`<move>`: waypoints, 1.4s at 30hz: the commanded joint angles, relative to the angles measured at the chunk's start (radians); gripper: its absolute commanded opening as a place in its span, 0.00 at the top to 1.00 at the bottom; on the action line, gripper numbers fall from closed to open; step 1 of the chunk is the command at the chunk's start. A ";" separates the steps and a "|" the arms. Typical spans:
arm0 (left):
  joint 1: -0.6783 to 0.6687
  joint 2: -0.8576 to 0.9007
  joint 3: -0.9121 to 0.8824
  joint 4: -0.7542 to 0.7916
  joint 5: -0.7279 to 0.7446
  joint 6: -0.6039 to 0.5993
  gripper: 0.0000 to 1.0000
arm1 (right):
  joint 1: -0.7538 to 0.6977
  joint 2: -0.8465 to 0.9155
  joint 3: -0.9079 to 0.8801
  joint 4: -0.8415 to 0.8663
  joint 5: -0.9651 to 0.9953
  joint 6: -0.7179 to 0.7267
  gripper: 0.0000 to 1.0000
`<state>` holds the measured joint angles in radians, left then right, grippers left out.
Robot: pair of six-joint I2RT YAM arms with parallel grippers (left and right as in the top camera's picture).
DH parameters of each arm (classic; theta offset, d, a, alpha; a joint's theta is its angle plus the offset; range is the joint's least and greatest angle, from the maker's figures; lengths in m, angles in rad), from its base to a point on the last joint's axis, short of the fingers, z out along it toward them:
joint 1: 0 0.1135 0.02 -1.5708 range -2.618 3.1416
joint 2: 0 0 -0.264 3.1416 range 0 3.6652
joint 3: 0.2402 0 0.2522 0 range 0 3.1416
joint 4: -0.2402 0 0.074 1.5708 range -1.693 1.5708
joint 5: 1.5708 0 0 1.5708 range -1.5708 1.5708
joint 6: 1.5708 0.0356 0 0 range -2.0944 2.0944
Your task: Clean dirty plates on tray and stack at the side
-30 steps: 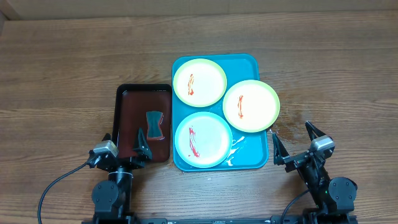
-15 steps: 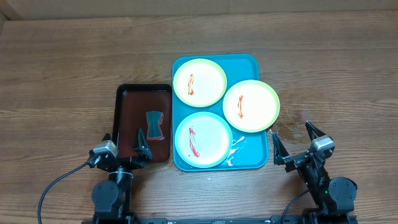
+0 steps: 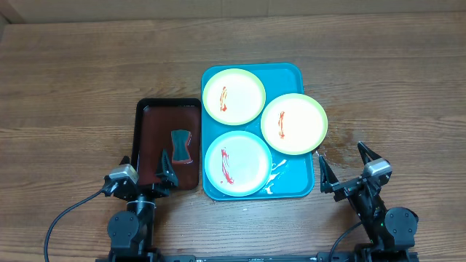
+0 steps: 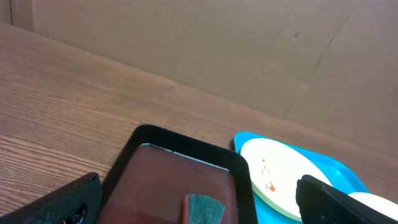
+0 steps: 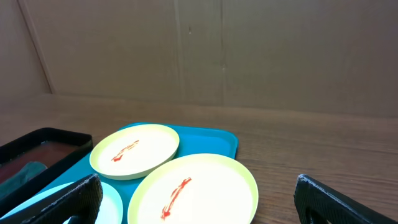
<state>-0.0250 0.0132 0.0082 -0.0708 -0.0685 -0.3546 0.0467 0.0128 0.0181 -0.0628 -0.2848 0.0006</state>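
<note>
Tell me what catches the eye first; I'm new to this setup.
The turquoise tray mid-table, carrying three red-smeared plates: far yellow-green plate, right yellow-green plate, near light-blue plate. Left of it, a dark red-brown tray holds a teal sponge.

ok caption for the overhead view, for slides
Three sauce-smeared plates on the turquoise tray, teal sponge in the dark tray, left fingers and right fingers open.

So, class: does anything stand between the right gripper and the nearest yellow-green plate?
Nothing visible does. The open right gripper faces the yellow-green plate, which overhangs the right edge of the turquoise tray. Only bare table lies between them.
</note>
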 commanded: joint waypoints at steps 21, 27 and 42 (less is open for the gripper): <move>-0.003 -0.009 -0.003 0.030 -0.011 0.023 0.00 | 0.004 -0.008 -0.010 0.006 -0.005 0.002 0.00; -0.003 -0.009 -0.003 0.032 0.040 -0.024 0.00 | 0.004 -0.008 -0.010 0.008 -0.013 0.003 0.00; -0.003 0.201 0.320 -0.148 0.174 -0.026 0.00 | 0.004 0.099 0.224 -0.148 -0.072 0.081 0.00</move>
<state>-0.0250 0.1307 0.2077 -0.1909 0.0788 -0.3672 0.0467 0.0650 0.1200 -0.1894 -0.3511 0.0658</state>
